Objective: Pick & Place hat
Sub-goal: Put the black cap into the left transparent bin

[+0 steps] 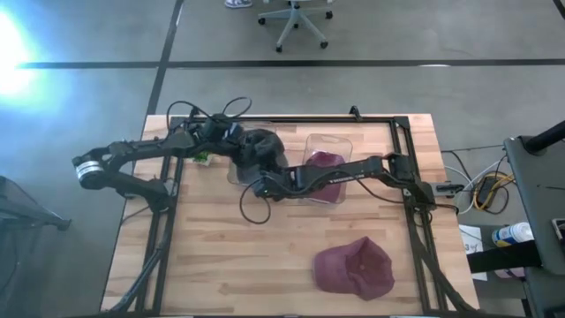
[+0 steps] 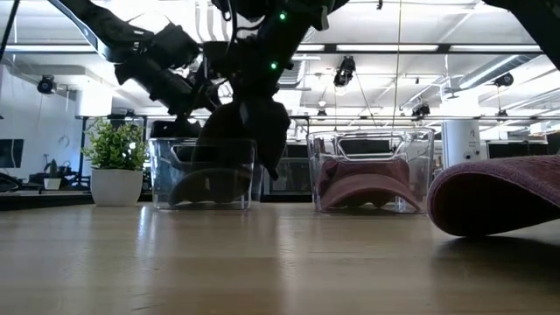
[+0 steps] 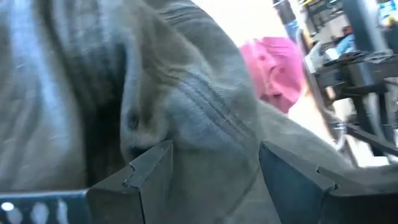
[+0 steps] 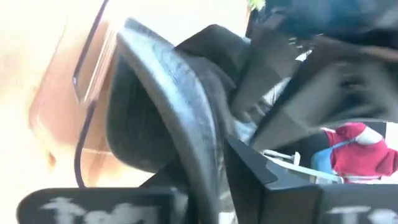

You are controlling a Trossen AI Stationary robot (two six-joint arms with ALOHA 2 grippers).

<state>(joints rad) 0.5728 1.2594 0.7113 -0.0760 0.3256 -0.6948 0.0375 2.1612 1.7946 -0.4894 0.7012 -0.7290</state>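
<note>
A dark grey hat [image 1: 258, 148] hangs over the left clear bin [image 2: 203, 173], its lower part below the rim in the low view [image 2: 249, 131]. My right gripper [image 4: 214, 186] is shut on the hat's brim. My left gripper [image 3: 214, 171] is open right at the hat's crown [image 3: 186, 106], one finger on each side of the cloth. Another dark hat [image 2: 208, 185] lies in the left bin. A maroon hat [image 1: 325, 163] lies in the right clear bin [image 2: 372, 171]. A second maroon hat [image 1: 355, 267] rests on the table near its front edge. My right gripper pinches the dark hat's stiff brim [image 4: 186, 106] between its two fingers, at the brim's edge. The crown hangs below the hold, clear of the table. My left gripper: the crown cloth bulges between its open fingers [image 3: 149, 171]; whether they touch it, I cannot tell.
A small potted plant [image 2: 115, 171] stands at the table's far left, beside the left bin. A black frame [image 1: 406, 159] runs round the table top. Bare wood [image 1: 229, 256] lies in front of the bins. An office chair [image 1: 296, 18] stands on the floor beyond the table.
</note>
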